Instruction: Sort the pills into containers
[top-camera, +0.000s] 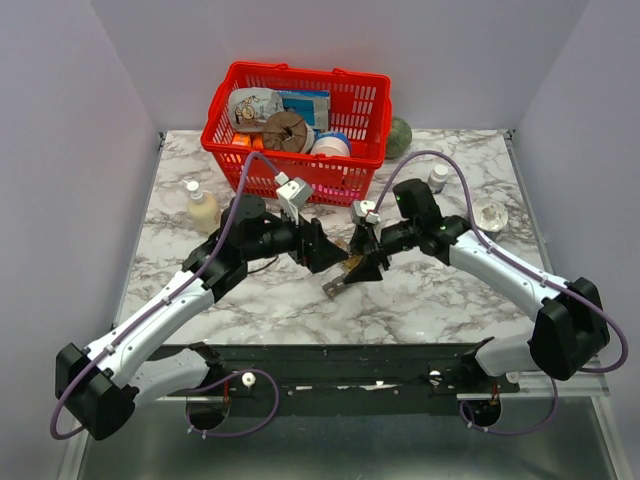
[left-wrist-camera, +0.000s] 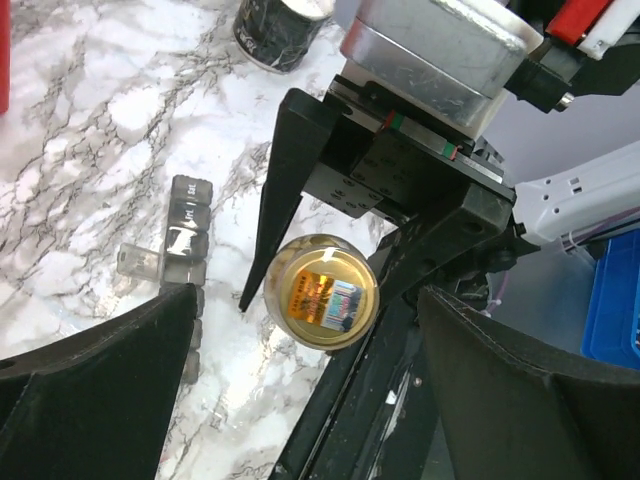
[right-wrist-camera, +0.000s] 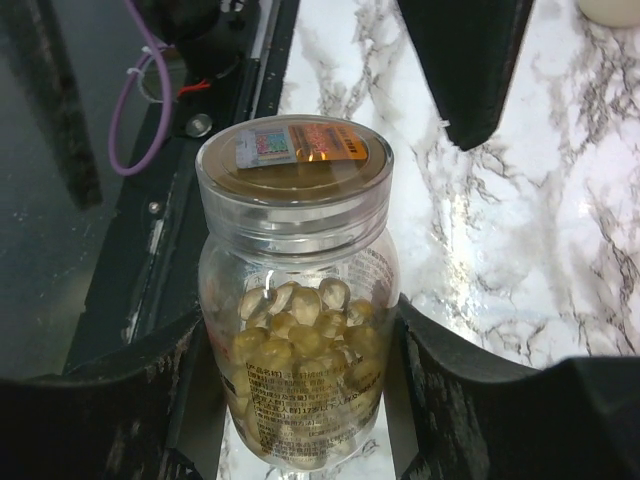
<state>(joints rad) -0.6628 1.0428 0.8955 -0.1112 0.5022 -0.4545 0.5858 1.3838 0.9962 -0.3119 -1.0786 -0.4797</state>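
Observation:
A clear pill bottle (right-wrist-camera: 296, 300) full of yellow softgels, its cap bearing a gold sticker, sits between the fingers of my right gripper (right-wrist-camera: 305, 385), which is shut on its body. In the left wrist view the bottle's capped end (left-wrist-camera: 322, 292) faces the camera, and my left gripper (left-wrist-camera: 308, 300) stands wide open on either side of it without touching. Both grippers meet above the table's middle, the left gripper (top-camera: 325, 250) beside the right gripper (top-camera: 366, 262). The containers, a dark grey strip (left-wrist-camera: 187, 225) with one lid up, lie on the marble below; the strip (top-camera: 335, 287) is also in the top view.
A red mesh basket (top-camera: 300, 165) of assorted items stands at the back. A cream bottle (top-camera: 200, 208) is at the left; a small white bottle (top-camera: 437, 178) and a white round object (top-camera: 490, 215) are at the right. A dark can (left-wrist-camera: 280, 30) stands nearby.

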